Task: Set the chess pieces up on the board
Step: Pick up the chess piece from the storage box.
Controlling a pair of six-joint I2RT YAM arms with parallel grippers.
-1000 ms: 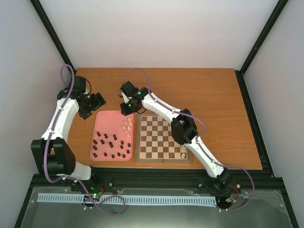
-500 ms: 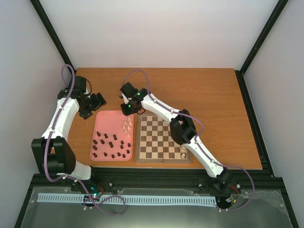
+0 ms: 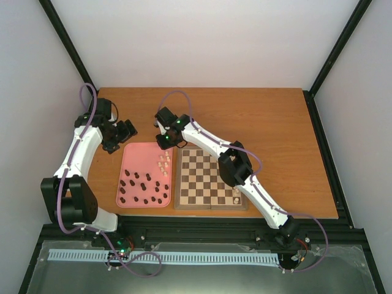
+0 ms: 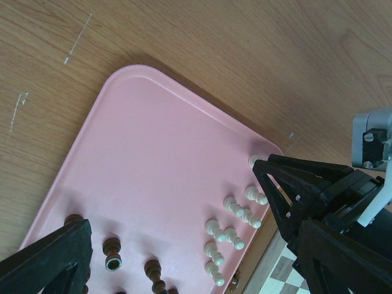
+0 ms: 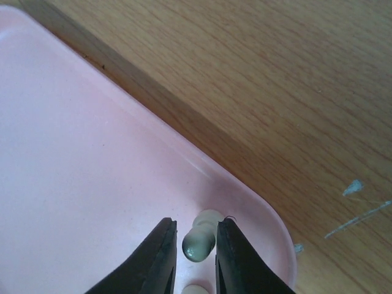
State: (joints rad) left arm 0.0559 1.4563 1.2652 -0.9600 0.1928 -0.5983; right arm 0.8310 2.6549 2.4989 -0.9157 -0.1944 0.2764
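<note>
**Mia:** Where is the right gripper (image 5: pixel 196 239)?

**Tom:** Down low, over the upper right corner of the pink tray (image 3: pixel 130 153) in the top view. Its two fingers are close together, and one cream piece (image 5: pixel 197 246) sits between them.

**Mia:** Is it squeezing the piece?

**Tom:** I cannot tell. The fingers are right beside it on both sides, but I can't see if they press on it. In the right wrist view the piece is at the bottom, just inside the tray's rim.

**Mia:** And the left gripper (image 4: pixel 170 195)?

**Tom:** It is wide open and holds nothing. In the top view it hangs by the tray's upper left corner.

**Mia:** Where are the other pieces?

**Tom:** More cream pieces (image 3: pixel 164 160) lie in a little bunch at the upper right of the tray. The dark pieces (image 3: pixel 144 188) are spread over its lower half.

**Mia:** And the board (image 3: pixel 196 184)?

**Tom:** It lies flat on the counter (image 3: pixel 275 122), just to the right of the tray. The right arm reaches across it. There is something cream on its lower right corner, but it is too small for me to count.
</note>
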